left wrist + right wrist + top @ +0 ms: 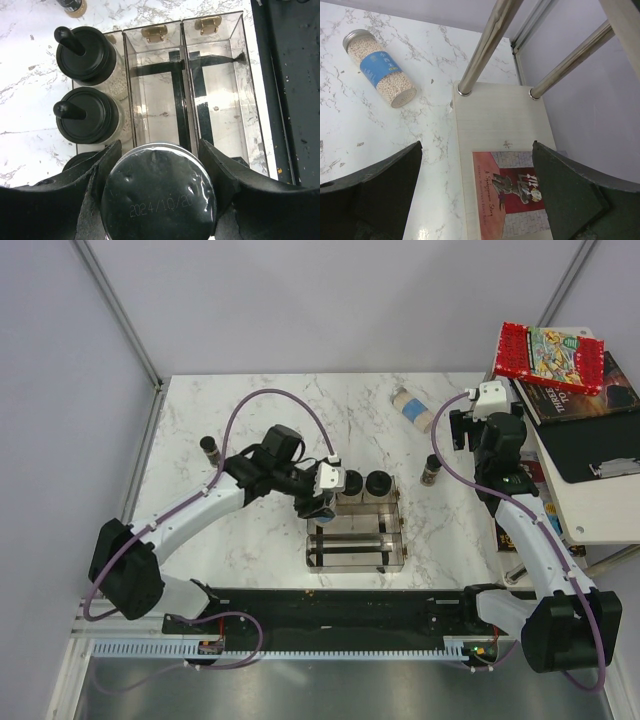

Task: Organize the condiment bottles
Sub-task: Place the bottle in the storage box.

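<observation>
My left gripper (157, 200) is shut on a bottle with a shiny silver cap (157, 192) stamped with a date. It holds the bottle upright over the near end of the middle compartment of the clear rack (182, 75). Three black-lidded jars (85, 52) (86, 116) stand in the rack's left compartment. In the top view the left gripper (322, 502) hides the held bottle at the rack (355, 565). A blue-labelled bottle (412, 408) (380, 67) lies on the table. Slim spice bottles (210, 448) (431, 471) stand apart. My right gripper (477, 195) (460, 430) is open and holds nothing.
A side shelf (495, 115) on metal legs (485, 45) stands at the table's right edge. It holds books (550, 355) (512, 200) and a black clipboard (600, 445). A black rail (330, 605) runs along the near edge. Grey walls close in the table.
</observation>
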Controlling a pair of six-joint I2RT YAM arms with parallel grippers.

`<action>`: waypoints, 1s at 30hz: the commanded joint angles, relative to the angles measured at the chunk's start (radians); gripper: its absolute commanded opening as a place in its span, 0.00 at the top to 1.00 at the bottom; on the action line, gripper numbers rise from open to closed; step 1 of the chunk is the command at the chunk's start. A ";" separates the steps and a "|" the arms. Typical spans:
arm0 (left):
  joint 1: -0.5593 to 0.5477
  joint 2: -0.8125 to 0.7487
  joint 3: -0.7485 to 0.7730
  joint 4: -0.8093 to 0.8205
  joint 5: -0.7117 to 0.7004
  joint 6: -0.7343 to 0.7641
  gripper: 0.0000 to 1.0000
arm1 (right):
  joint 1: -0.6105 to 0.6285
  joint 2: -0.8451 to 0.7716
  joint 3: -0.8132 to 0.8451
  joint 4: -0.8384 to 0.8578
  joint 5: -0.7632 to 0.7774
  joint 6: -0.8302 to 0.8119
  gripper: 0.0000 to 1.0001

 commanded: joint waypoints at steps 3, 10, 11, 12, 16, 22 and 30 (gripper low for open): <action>-0.025 0.060 0.031 0.119 0.000 -0.037 0.98 | -0.004 -0.017 0.017 0.010 -0.020 0.019 0.02; -0.036 0.141 0.034 0.133 -0.011 -0.038 0.93 | -0.005 -0.016 0.017 0.010 -0.020 0.016 0.02; -0.034 0.157 0.037 0.135 -0.014 -0.037 0.77 | -0.004 -0.016 0.017 0.010 -0.020 0.018 0.02; -0.036 0.161 0.037 0.133 -0.015 -0.037 0.69 | -0.005 -0.016 0.017 0.009 -0.021 0.018 0.02; -0.034 0.171 0.034 0.124 -0.003 -0.026 0.46 | -0.004 -0.013 0.015 0.010 -0.027 0.015 0.02; -0.036 0.158 0.039 0.101 0.003 -0.020 0.05 | -0.004 -0.007 0.018 0.004 -0.040 0.015 0.02; -0.033 0.086 0.091 0.049 0.019 -0.083 0.01 | -0.004 0.010 0.029 -0.034 -0.114 0.013 0.02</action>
